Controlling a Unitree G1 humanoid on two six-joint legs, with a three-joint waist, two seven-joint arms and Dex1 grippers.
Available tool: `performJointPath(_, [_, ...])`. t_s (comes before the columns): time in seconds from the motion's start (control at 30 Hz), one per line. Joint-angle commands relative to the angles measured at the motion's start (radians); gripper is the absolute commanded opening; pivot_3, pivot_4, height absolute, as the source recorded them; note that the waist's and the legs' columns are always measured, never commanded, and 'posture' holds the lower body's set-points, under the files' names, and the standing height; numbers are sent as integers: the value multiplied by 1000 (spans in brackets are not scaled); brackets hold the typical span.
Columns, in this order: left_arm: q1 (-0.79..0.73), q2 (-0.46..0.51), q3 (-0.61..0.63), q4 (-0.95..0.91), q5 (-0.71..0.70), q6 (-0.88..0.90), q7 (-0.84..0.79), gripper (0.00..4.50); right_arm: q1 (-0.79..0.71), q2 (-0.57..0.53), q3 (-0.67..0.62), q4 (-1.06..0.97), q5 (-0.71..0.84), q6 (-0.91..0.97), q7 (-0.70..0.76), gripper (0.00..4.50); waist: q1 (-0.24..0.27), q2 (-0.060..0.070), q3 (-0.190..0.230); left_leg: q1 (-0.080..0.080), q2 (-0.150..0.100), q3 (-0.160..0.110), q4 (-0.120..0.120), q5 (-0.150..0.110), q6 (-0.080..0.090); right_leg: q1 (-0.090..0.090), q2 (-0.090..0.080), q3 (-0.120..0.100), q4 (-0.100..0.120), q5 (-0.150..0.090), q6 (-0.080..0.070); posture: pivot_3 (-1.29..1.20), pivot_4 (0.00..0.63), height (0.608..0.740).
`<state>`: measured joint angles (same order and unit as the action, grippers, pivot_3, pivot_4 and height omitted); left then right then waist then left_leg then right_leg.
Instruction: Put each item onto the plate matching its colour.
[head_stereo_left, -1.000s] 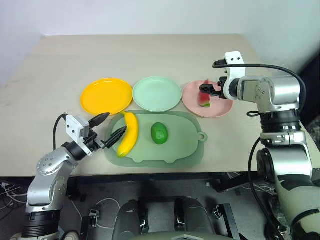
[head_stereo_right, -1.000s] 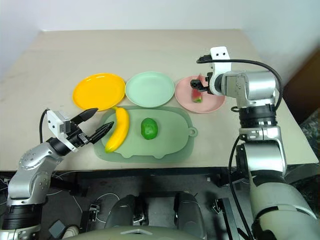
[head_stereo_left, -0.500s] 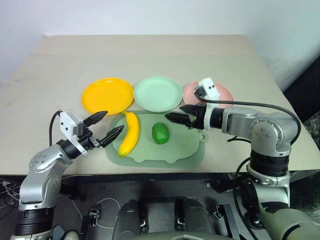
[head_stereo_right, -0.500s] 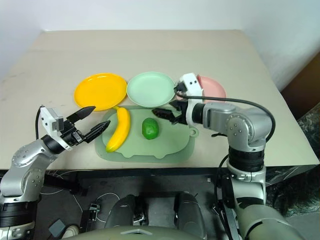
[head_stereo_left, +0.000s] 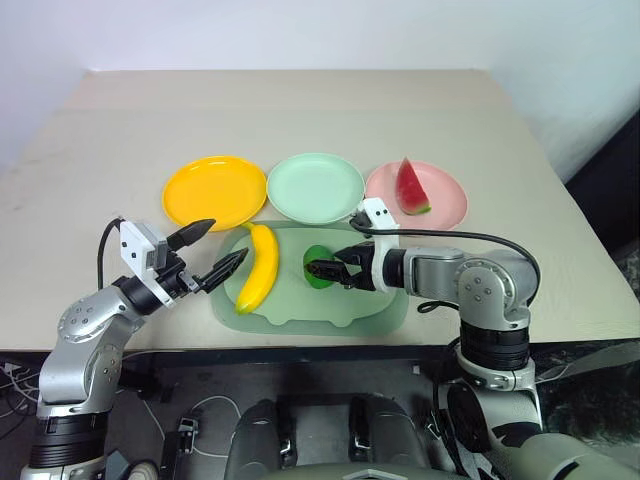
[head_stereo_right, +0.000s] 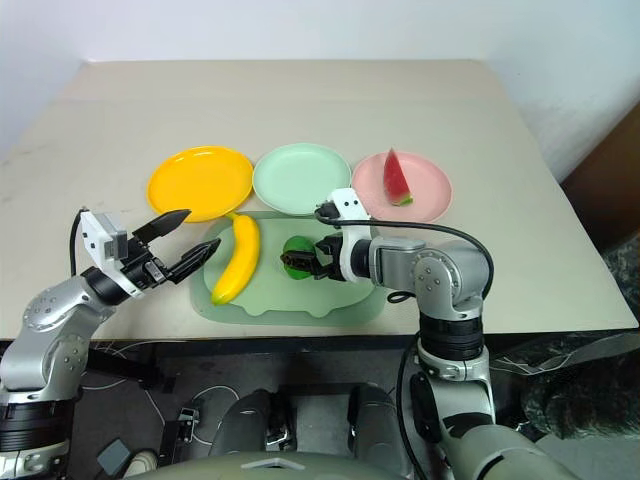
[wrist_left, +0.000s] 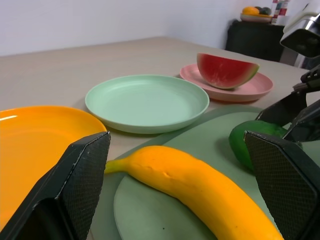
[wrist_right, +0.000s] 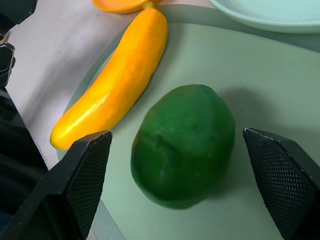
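Note:
The watermelon wedge (head_stereo_left: 410, 188) rests on the pink plate (head_stereo_left: 440, 186). Between it and the orange-yellow plate (head_stereo_left: 213, 190) sits the mint green plate (head_stereo_left: 315, 187), bare. The yellow banana (head_stereo_left: 258, 267) and the dark-green lime (wrist_right: 184, 144) lie on the pale-green mat (head_stereo_left: 370, 305). My right gripper (head_stereo_left: 322, 271) is open and low over the mat, its fingers on either side of the lime, which it partly hides from the head camera. Just left of the banana and short of it, my left gripper (head_stereo_left: 213, 249) hovers open, holding nothing.
The plates stand in a row behind the mat. The beige table (head_stereo_left: 300, 110) stretches bare beyond them. The mat's front edge lies close to the table's near edge. A black cable (head_stereo_left: 470, 236) loops over my right arm.
My right gripper has left the watermelon wedge on the pink plate and swung left, back and down to the lime on the mat. The left gripper has stayed put.

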<state>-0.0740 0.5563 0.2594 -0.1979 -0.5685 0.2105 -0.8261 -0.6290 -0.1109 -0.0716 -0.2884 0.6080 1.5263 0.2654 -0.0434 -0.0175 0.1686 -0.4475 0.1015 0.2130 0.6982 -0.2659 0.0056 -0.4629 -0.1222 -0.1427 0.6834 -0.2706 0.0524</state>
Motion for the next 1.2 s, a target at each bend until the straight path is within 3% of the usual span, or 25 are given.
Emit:
performJointPath(0.03, [-11, 6, 14, -14, 0, -10, 3, 4500, -13, -2, 56, 11, -38, -56, -16, 4441, 0, 0, 0, 0, 0, 0, 0, 0, 0, 0, 0, 0, 0, 0, 0, 0, 150, 695])
performJointPath(0.17, [-15, 3, 13, -11, 5, -14, 10, 4500, -19, -51, 126, 45, -76, -93, 0, 4441, 1, 0, 0, 0, 0, 0, 0, 0, 0, 0, 0, 0, 0, 0, 0, 0, 150, 695])
performJointPath(0.4, [-17, 1, 17, -5, 10, -17, 9, 4500, -127, -92, 57, 25, -29, -92, 59, 2853, 0, 0, 0, 0, 0, 0, 0, 0, 0, 0, 0, 0, 0, 0, 0, 0, 150, 695])
performJointPath(0.53, [-15, 1, 19, -14, 8, -12, 15, 4500, -236, -96, -1, 84, -23, -128, 76, 2844, 0, 0, 0, 0, 0, 0, 0, 0, 0, 0, 0, 0, 0, 0, 0, 0, 150, 695])
performJointPath(0.83, [9, 3, 30, -50, 3, -8, 42, 4500, -468, -100, 152, 709, -291, -620, 140, 2844, -1, 0, 0, 0, 0, 2, 0, 0, 0, -1, 0, 0, 0, 0, 0, 0, 150, 695])
performJointPath(1.2, [46, -9, 37, -88, -1, -14, 77, 4500, -621, -25, 166, 1202, -441, -952, 203, 2844, -4, 0, 0, -1, 0, 2, 0, 0, -1, -2, 1, 0, 1, 0, 0, 0, 150, 695])
